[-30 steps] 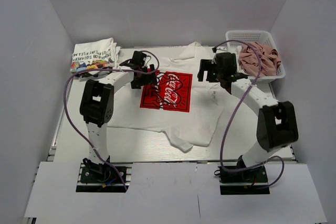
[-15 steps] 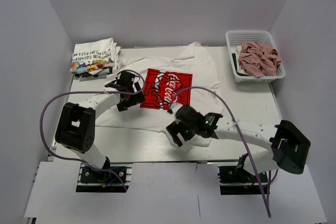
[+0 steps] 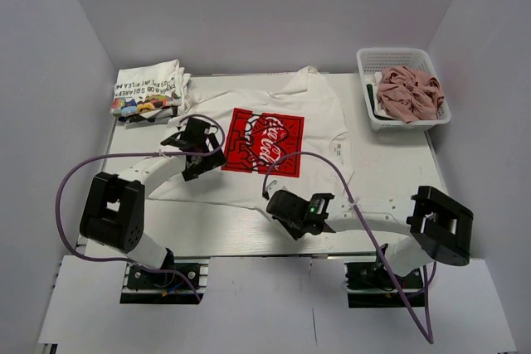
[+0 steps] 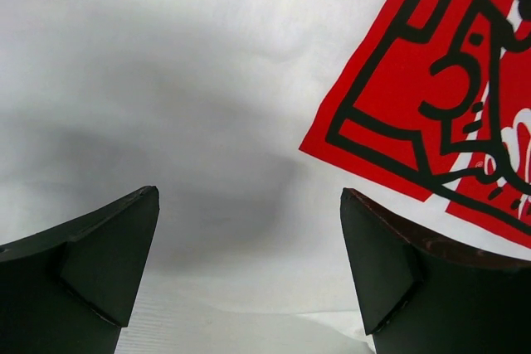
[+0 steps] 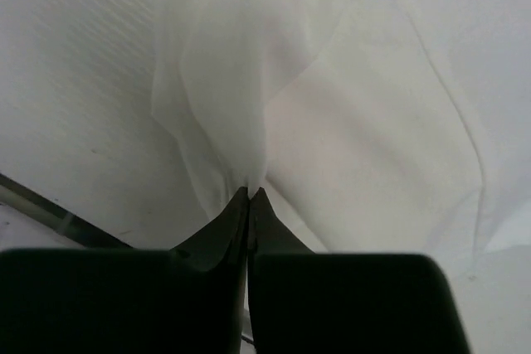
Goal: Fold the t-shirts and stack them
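One folded tee (image 3: 148,89) stacked; right tool (image 5: 249,192) pinches the flat logo tee (image 3: 323,118), left tool (image 4: 249,205) spread wide, empty; pink tee (image 3: 408,93) waits

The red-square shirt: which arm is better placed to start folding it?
Right, probably. The right tool is shut on the white t-shirt's near edge, so it could lift and fold. The left tool hangs open over the cloth beside the red print, gripping nothing.

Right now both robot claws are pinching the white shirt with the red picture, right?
Not quite. Only the right gripper is pinching the white shirt. The left gripper hangs open over it with nothing between its fingers, as the left wrist view shows.
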Robot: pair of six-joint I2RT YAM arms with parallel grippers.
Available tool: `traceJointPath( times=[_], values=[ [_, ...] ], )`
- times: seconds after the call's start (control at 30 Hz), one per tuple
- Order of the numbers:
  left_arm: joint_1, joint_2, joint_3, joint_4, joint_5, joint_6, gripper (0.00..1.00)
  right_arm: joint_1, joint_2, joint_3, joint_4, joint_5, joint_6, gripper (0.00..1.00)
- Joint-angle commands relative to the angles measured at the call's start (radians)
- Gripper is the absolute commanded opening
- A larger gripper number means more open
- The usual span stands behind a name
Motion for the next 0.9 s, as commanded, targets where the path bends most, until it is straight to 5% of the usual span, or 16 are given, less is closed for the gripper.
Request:
traceJointPath(
  times=[0.0,0.2,0.47,0.73,0.87],
  values=[
    [0.002,-0.046,0.010,0.019,-0.032,-0.009,1.00,0.002,-0.063,0.075,-0.064,0.113,0.059,0.00],
    [0.002,0.000,0.082,-0.001,-0.042,-0.009,1.00,-0.079,-0.131,0.173,-0.114,0.156,0.090,0.00],
    [0.011,0.098,0.292,-0.077,-0.101,0.011,1.00,-0.302,-0.008,0.288,-0.025,0.173,-0.147,0.00],
    [0.030,0.220,0.510,-0.173,-0.187,0.031,1.00,-0.546,0.268,0.518,0.089,0.000,-0.446,0.00],
    [0.041,0.256,0.579,-0.204,-0.207,0.040,1.00,-0.641,0.499,0.777,0.060,-0.077,-0.610,0.00]
  ],
)
